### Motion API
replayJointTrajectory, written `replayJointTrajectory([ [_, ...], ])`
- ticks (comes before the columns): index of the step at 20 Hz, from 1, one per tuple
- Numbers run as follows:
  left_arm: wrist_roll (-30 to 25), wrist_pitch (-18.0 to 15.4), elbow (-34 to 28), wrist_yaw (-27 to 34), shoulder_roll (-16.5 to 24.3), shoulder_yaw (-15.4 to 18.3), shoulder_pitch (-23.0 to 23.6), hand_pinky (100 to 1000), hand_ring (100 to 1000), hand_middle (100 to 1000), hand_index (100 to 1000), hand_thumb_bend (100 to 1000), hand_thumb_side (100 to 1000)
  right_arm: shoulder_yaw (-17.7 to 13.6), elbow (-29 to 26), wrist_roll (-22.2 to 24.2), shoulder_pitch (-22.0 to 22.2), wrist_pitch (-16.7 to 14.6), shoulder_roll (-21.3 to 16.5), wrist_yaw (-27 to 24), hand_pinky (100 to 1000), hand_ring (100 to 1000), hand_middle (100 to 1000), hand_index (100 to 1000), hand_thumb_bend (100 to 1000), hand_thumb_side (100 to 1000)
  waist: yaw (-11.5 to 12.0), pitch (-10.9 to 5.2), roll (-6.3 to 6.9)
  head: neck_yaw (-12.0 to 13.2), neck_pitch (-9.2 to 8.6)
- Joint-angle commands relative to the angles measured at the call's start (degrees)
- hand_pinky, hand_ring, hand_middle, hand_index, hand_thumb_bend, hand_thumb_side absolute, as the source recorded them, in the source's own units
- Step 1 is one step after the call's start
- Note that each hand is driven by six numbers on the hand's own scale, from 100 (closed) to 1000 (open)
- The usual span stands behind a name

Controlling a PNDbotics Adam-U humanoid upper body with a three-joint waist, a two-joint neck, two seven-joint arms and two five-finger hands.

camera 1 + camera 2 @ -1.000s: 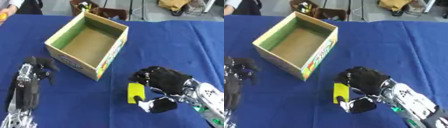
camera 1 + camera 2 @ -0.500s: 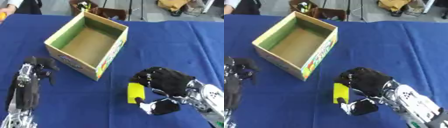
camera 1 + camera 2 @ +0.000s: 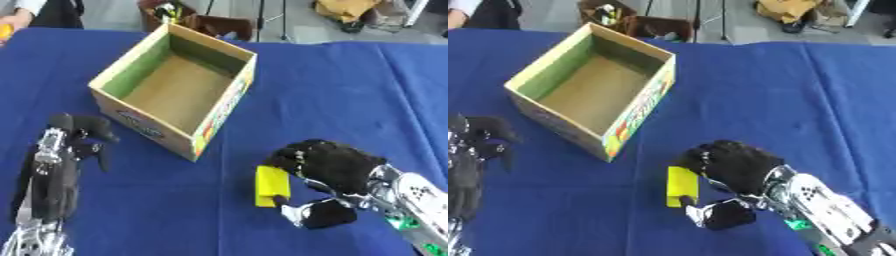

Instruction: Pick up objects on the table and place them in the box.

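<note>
Right robot hand curls round the yellow block on the tabletop; left robot hand rests relaxed, box between.

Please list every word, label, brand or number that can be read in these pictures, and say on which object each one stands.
None can be read.
Box: coloured print on its outer side walls, too blurred to read.
Yellow block at the right hand: no text visible.
</note>
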Motion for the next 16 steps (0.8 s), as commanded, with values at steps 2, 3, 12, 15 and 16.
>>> replayJointTrajectory([
  [2, -0.3, -0.2, -0.6, -0.1, 0.4, -0.3, -0.3, 236, 518, 460, 602, 100, 994, -0.5, 1.3, -0.7, 0.1, -0.5, 0.3, 1.5, 831, 914, 907, 1000, 100, 1000, -0.1, -0.83, 0.12, -0.3, -0.09],
  [3, -0.4, -0.2, -0.6, -0.1, 0.4, -0.3, -0.3, 236, 518, 460, 602, 100, 994, -0.5, 1.5, -0.8, 0.3, -0.6, 0.4, 1.6, 831, 914, 910, 1000, 100, 1000, -0.1, -0.8, 0.13, -0.3, -0.12],
  [12, -0.6, -0.2, -0.4, -0.3, 0.3, -0.3, -0.2, 236, 519, 460, 602, 100, 992, -0.2, 2.3, -1.6, 0.7, -1.7, 0.7, 1.8, 832, 907, 883, 988, 100, 1000, 0.2, -0.59, 0.2, -0.6, -0.05],
  [15, -0.7, -0.3, -0.4, -0.4, 0.4, -0.4, -0.2, 236, 519, 461, 602, 100, 991, -0.3, 0.9, -1.2, -0.1, -2.0, 0.2, -0.6, 827, 894, 843, 930, 100, 1000, 0.1, -0.62, 0.15, -0.5, -0.06],
  [16, -0.7, -0.3, -0.4, -0.4, 0.4, -0.4, -0.2, 236, 519, 461, 602, 100, 991, -0.4, 0.3, -1.0, -0.4, -1.9, -0.1, -1.6, 825, 885, 824, 905, 100, 1000, 0.1, -0.63, 0.13, -0.5, -0.08],
])
